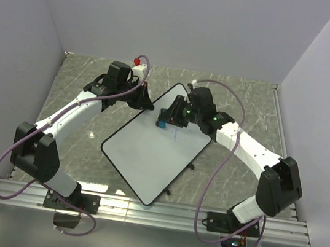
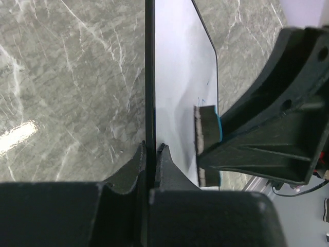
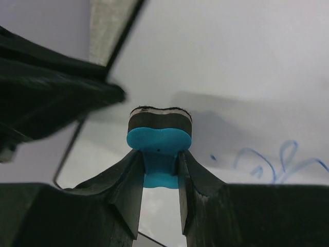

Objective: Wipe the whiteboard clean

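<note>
The whiteboard (image 1: 148,152) lies tilted on the marble table, white with a thin black rim. My left gripper (image 1: 145,102) is shut on its upper left edge; in the left wrist view the rim (image 2: 149,77) runs between the fingers (image 2: 129,167). My right gripper (image 1: 167,119) is shut on a blue eraser (image 3: 159,136) and presses its dark felt face on the board near the upper corner. Blue scribbles (image 3: 280,162) remain on the board (image 3: 241,67) to the right of the eraser. The eraser also shows in the left wrist view (image 2: 208,136).
A small white and red object (image 1: 139,64) sits on the wrist of the left arm. Grey walls close in the back and both sides. A metal rail (image 1: 158,212) runs along the near edge.
</note>
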`<state>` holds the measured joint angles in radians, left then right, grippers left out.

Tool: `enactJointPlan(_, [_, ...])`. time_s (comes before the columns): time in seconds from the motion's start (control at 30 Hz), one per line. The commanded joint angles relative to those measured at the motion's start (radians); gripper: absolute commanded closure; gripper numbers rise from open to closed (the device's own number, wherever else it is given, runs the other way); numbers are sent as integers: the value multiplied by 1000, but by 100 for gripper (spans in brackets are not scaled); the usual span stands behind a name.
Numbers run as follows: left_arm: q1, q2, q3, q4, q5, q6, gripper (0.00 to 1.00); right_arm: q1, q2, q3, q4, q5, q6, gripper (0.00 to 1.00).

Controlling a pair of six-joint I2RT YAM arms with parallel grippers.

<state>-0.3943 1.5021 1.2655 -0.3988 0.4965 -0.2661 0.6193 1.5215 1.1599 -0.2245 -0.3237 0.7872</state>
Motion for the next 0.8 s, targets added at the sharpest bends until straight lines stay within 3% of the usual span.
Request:
enactJointPlan(0.0, [-17,-23,-3,-26,-70,68,100,-7,51,66,-18,-18,-9,100])
enactJointPlan(0.33, [-17,-32,11,-25,-101,56,100,-110,86,-175,28,-32,-28,100])
enactJointPlan(0.57, [-17,-45,38,-34,-96,54,100,-125,86,-304,-24,43,-65,100])
enactJointPlan(0.77, [-17,-49,38,-29,-85,54,100,-135,88,-296,-136,97,-88,100])
